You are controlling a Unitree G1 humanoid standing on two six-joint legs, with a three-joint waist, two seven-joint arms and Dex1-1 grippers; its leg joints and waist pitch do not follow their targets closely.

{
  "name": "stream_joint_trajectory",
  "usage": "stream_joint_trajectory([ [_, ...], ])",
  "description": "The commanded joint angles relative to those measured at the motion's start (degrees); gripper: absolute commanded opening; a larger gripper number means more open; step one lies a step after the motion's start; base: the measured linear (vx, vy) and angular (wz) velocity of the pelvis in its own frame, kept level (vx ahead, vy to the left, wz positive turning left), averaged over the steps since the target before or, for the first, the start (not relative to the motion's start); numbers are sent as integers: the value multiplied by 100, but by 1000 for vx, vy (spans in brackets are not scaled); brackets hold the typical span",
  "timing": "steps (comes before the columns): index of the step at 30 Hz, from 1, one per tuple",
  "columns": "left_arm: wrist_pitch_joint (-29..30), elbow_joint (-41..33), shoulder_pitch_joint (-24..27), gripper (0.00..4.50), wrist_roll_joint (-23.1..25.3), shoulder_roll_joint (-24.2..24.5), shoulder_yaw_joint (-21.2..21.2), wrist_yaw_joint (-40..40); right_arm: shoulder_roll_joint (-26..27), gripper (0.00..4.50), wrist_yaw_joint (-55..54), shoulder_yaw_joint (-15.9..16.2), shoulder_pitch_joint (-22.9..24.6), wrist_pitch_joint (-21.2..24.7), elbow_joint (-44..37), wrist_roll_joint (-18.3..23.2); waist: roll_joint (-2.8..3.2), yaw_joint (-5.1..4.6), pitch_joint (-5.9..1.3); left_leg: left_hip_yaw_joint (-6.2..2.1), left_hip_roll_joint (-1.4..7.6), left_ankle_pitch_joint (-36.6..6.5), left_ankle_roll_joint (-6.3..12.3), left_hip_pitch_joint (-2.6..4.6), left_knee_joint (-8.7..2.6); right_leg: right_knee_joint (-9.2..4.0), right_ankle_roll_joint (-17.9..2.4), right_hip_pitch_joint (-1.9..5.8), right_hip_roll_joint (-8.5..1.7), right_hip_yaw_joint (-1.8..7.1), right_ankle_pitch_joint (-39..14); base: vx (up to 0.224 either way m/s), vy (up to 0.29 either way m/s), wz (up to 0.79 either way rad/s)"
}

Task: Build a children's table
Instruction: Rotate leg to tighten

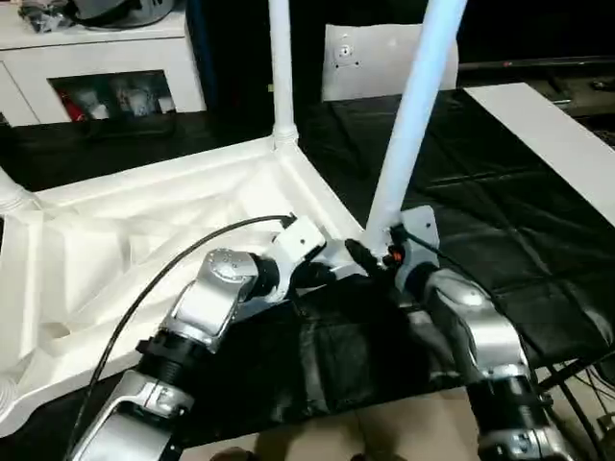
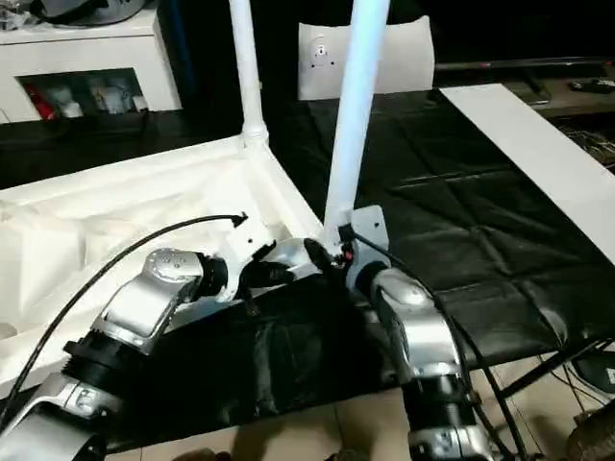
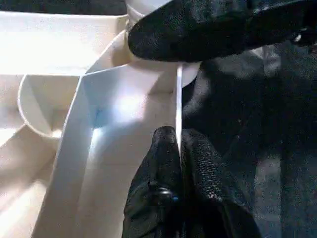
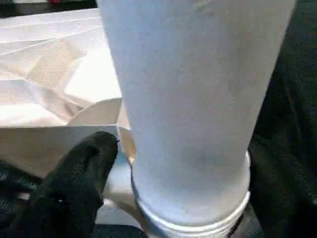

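The tabletop (image 1: 144, 250) lies underside up on the left of the bench (image 1: 500, 240), ribs showing, over a black cloth (image 2: 452, 230). One leg (image 1: 280, 67) stands upright in the far corner socket. A second leg (image 1: 413, 115) stands in the near right corner socket (image 4: 188, 218), leaning slightly right. The left pincer (image 3: 178, 148) is clenched on the thin rim wall of the tabletop just beside that socket. The right pincer (image 1: 389, 252) sits at the base of the second leg; one black finger (image 4: 81, 168) is near the socket, and the pincer is not gripping the leg. A white cabinet (image 1: 96, 67) stands far left. A white board (image 2: 538, 154) lies at right.
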Motion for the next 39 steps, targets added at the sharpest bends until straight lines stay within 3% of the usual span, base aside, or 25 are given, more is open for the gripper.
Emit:
stream_joint_trajectory([
  [1, -499, -54, -98, 0, -93, 18, -10, -172, 10, 439, 672, 520, 127, -51, -186, 276, 61, 32, -377, -127, 306, -990, 249, 47, -357, -406, -1277, 287, -387, 262, -386, 0, 0, 0],
  [3, -742, -23, -61, 0, -152, 159, -41, -450, -225, 447, 916, 474, 185, -172, -260, 306, 36, 22, -387, -114, 297, -845, 330, 32, -336, -373, -1378, 301, -378, 251, -64, 0, 0, 0],
  [4, -1101, 32, -30, 0, -199, 321, -94, -775, -460, 447, 1184, 416, 231, -296, -320, 351, 73, 35, -389, -118, 295, -802, 370, 31, -325, -372, -1413, 301, -380, 247, 25, 0, 0, 0],
  [7, -1316, 100, -29, 0, -223, 564, -204, -1155, -729, 447, 1531, 313, 261, -493, -379, 426, 53, 36, -396, -103, 304, -783, 455, 25, -309, -340, -1488, 307, -383, 249, 155, 0, 0, 0],
  [12, -1842, 399, -162, 0, -230, 1013, -457, -2037, -1359, 447, 2548, 419, 226, -791, -345, 537, 84, 104, -361, -102, 332, -1166, 333, 71, -326, -379, -1480, 270, -383, 249, -535, 0, 0, 0],
  [18, -2137, 517, -281, 0, -251, 1310, -676, -2866, -1822, 447, 3412, 662, 160, -941, -244, 598, 54, 184, -353, -92, 336, -1175, 322, 67, -319, -364, -1478, 267, -396, 244, -627, 0, 0, 0],
  [21, -2232, 566, -336, 0, -245, 1373, -737, -3053, -1902, 447, 3600, 740, 118, -1042, -184, 587, 54, 210, -359, -87, 338, -1153, 332, 72, -306, -361, -1498, 251, -405, 244, -677, 0, 0, 0],
  [22, -2410, 660, -444, 0, -236, 1446, -850, -3290, -1978, 447, 3874, 848, 46, -1281, -86, 579, 16, 228, -351, -82, 338, -1128, 348, 68, -304, -361, -1492, 251, -409, 249, -711, 0, 0, 0],
  [29, -2755, 915, -660, 0, -152, 1454, -996, -3575, -2076, 447, 4345, 1117, -74, -1514, 66, 540, 13, 312, -363, -79, 353, -926, 424, 67, -289, -316, -1518, 248, -409, 242, -525, 0, 0, 0],
  [39, -2924, 1040, -785, 0, -202, 1318, -1131, -3773, -2026, 365, 4770, 1413, -251, -1507, 267, 568, 6, 338, -352, -81, 355, -960, 439, 59, -287, -321, -1540, 245, -414, 234, -582, 0, 0, 0],
])
